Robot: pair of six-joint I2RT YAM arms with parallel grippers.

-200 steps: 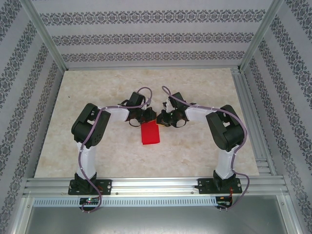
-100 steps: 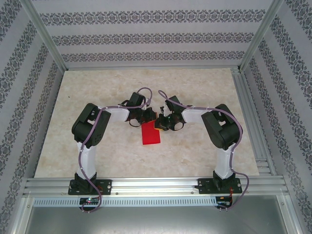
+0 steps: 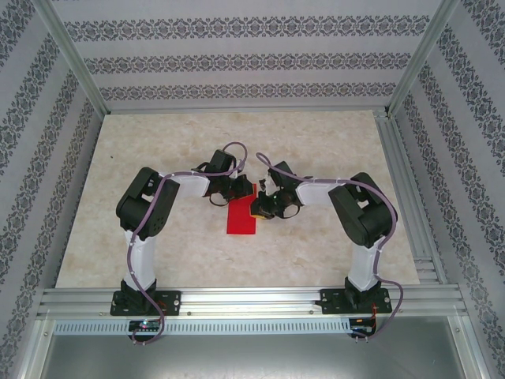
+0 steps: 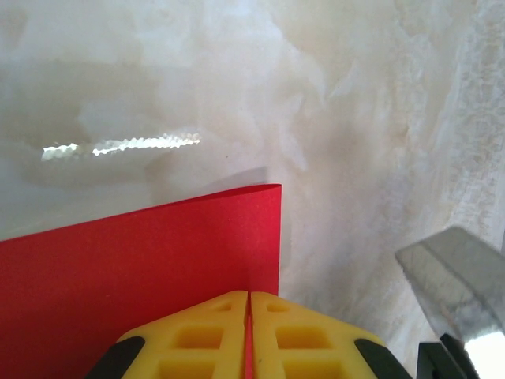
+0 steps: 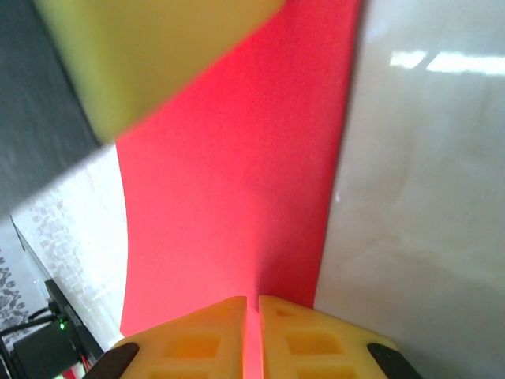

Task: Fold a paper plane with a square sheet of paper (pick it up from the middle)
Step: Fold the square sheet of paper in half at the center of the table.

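Red matte paper [image 3: 241,219], smooth rectangle, over glossy marbled tabletop [image 3: 142,150].

From my station I see a beige, marble-patterned table [image 3: 142,237] enclosed by walls [image 3: 252,63] papered in grey floral bands. Aluminium posts [image 3: 71,63] slant up at the back corners. An aluminium rail [image 3: 252,300] runs along the near edge, a slotted strip [image 3: 252,325] just in front of it, then a plain grey panel [image 3: 252,357]. On my left wrist feed a glare streak [image 4: 118,146] lies across the tabletop. Low on the right wrist feed sits a dark box [image 5: 47,339], possibly electronics, blurred.
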